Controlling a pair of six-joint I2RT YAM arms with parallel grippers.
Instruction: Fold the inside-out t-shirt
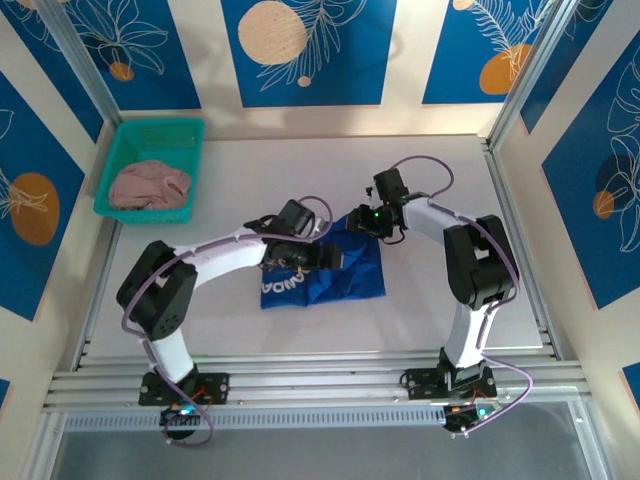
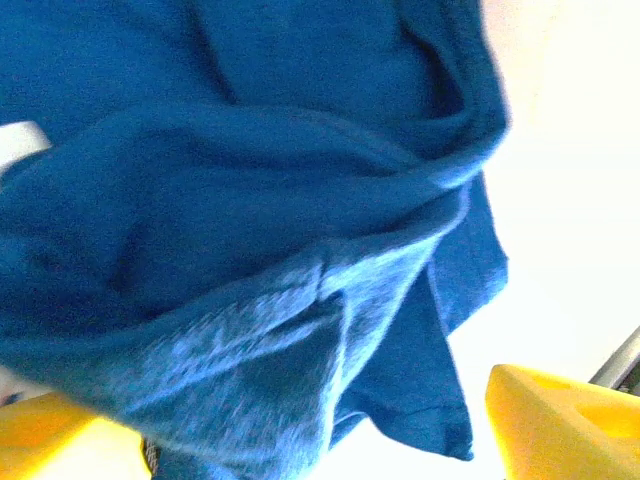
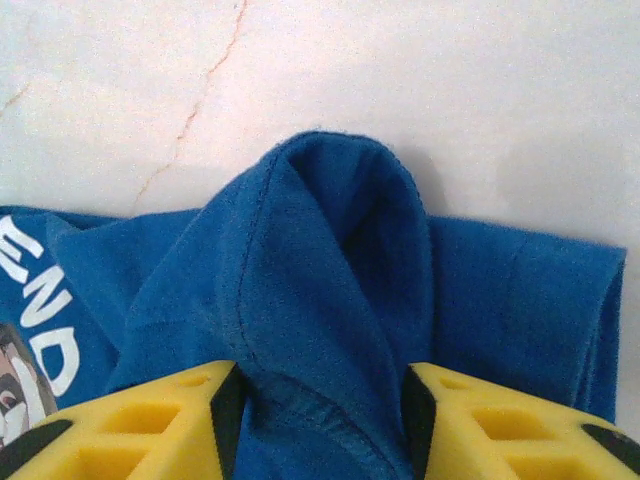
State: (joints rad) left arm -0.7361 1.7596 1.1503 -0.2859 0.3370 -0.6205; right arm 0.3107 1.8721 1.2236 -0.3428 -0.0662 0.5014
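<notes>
Fingers (image 3: 130,425) of the right gripper (image 3: 320,432): yellow with black pads, drawn partway in. The pads press on either flank of a raised fold of the inside-out t-shirt (image 3: 330,280), which stands between them as a rounded ridge with a stitched hem near its base; judged a pinch grip on the cloth. Fingers (image 2: 565,420) of the left gripper (image 2: 300,445): set wide apart, with cloth draped loosely across the gap and over one finger, the other finger clear of it; nothing clamped. Garment: royal blue soft knit with white lettering (image 1: 285,287) at its near left corner. It lies in a creased, roughly square heap at the middle of the table (image 1: 430,180), with the right gripper at its far edge and the left over its middle. Handling, as judged: light, limp, not fragile, keeps no shape of its own. It sags away from any single hold, and a pinch may well gather more than one layer. Best taken at hems, seams or corners, where the doubled edge gives the pads something to bite, and at two points well apart along one edge so the panel hangs flat. Surroundings: teal basket (image 1: 120,150) at the far left, well apart, holding a dusty-pink garment (image 1: 150,185).
</notes>
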